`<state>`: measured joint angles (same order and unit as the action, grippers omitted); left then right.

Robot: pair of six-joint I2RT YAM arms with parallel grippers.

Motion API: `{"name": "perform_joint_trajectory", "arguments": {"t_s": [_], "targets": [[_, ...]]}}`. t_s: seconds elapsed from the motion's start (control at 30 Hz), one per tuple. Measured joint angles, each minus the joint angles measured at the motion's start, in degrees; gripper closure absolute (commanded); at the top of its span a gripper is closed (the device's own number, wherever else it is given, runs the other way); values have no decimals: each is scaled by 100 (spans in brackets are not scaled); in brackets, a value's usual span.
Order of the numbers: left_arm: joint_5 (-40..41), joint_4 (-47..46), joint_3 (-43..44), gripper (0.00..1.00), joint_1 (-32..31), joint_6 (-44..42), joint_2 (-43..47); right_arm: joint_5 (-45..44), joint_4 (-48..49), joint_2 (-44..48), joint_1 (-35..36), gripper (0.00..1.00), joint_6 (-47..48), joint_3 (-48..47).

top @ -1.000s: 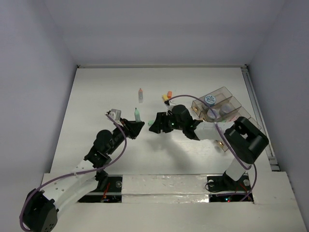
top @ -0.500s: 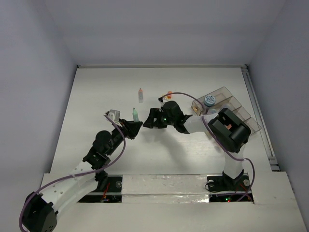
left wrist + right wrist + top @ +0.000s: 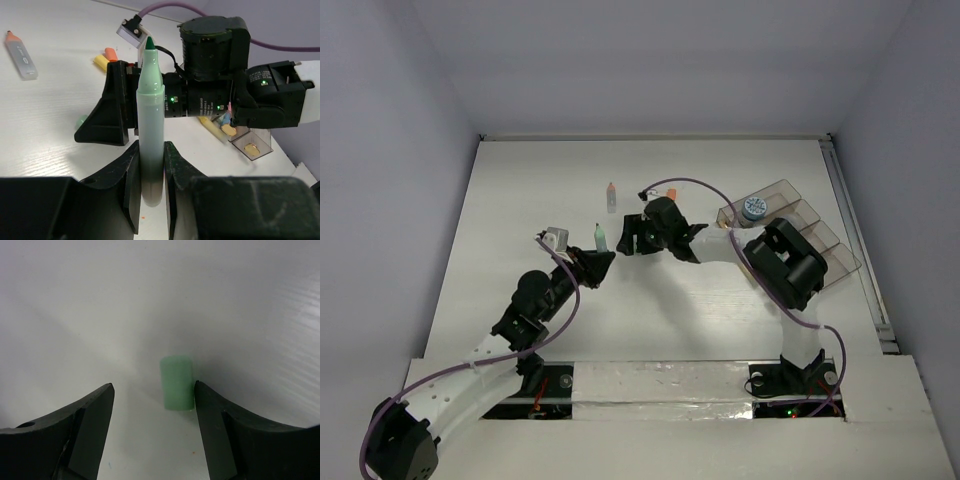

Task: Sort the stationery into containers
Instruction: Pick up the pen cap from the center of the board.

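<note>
Stationery mid-sort. The green pen cap, a short matt cylinder that looks hard, lies on its side on the smooth white table (image 3: 520,200). It sits between the spread, empty fingers of the right end effector (image 3: 152,387), off-centre and close beside the finger at frame right. The step in hand appears to be grasping this pen cap. The next move calls for centring, closing gently, then carrying it to the uncapped pen in the left end effector. The clear smoky-brown organiser tray (image 3: 835,250), stepped and rigid, is at the right of the overhead view. A round blue-white tub (image 3: 754,207) lies in its upper compartment. The left end effector (image 3: 150,155) is clamped on a pale-green pen (image 3: 150,100), with a smooth barrel and its tip up. An orange-capped marker (image 3: 611,195), an orange eraser (image 3: 111,52) and a yellow eraser (image 3: 101,61) lie loose nearby.
</note>
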<state>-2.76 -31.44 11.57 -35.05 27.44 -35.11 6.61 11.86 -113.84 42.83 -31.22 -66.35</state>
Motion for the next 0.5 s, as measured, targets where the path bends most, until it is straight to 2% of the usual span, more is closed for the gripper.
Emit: {"name": "perform_joint_trajectory", "arguments": {"t_s": [0.27,0.5], "targets": [[2,2,0,100,0,0,2,-743,-981,-302,114,32,708,-804],[101,92,0,100,0,-17,210,-1207,-1423,-472,254,33,1307,-1178]]}}
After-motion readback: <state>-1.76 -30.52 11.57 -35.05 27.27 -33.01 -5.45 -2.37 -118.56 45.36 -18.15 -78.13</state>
